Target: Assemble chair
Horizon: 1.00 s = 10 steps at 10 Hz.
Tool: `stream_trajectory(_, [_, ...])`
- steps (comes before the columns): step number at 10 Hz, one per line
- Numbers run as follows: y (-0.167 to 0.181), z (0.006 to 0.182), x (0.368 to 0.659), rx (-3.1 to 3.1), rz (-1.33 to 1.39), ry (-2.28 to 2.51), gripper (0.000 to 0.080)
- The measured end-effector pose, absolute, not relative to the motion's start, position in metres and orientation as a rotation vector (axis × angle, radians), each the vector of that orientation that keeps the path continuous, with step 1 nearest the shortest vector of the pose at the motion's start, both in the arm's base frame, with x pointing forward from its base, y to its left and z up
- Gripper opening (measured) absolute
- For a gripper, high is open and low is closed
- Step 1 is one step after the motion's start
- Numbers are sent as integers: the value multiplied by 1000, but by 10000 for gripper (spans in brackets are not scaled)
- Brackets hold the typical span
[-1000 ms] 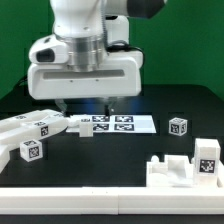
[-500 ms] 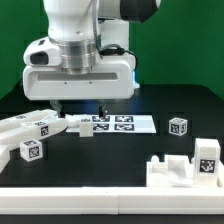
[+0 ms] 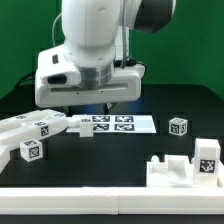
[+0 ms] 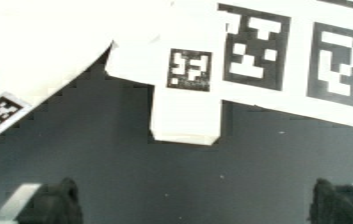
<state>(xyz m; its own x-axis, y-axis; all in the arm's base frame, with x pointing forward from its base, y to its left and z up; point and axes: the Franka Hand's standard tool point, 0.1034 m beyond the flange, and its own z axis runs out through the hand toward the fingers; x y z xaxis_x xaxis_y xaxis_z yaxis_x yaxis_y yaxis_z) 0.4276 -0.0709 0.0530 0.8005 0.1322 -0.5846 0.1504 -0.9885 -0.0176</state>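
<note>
plainly, the gripper [image 4: 194,195] is empty. its two fingers [image 4: 48,192] stand wide apart, with only dark table [image 4: 244,170] between them and nothing against either pad.

the part the next move seems to turn on is the small bar [image 4: 187,88], a short white block with one square tag on its upper face. it lies flat on the table, its far end at the edge of the marker board [image 4: 288,55] and one long side close by the large panel [image 4: 40,60]; whether it touches the panel i cannot tell.

in the wrist view the bar lies out ahead of the fingertips and roughly in line with the gap between them. its long axis runs about square to the line joining the two tips, so the jaws would close across its narrow width with little turning. i judge the hand has to travel forward over the bar and then come down. the tight spot is the panel side, where a finger has little room.

the other chair parts lie well apart from the hand — the stepped white piece [image 3: 185,168] toward the exterior view's right, and a tagged cube [image 3: 178,126] beyond it.
</note>
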Motion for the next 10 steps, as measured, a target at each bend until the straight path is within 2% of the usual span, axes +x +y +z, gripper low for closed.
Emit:
stream_trajectory(2, [-79,40,409,2822,-1228,110,649])
stream_trajectory(3, [-83,41,407,2736,-1405,61,649])
stream_trajectory(6, [-84,37,409,2727,-1421,44,649])
stream_trajectory(10, [-83,21,389,2701,-1514,-90,649])
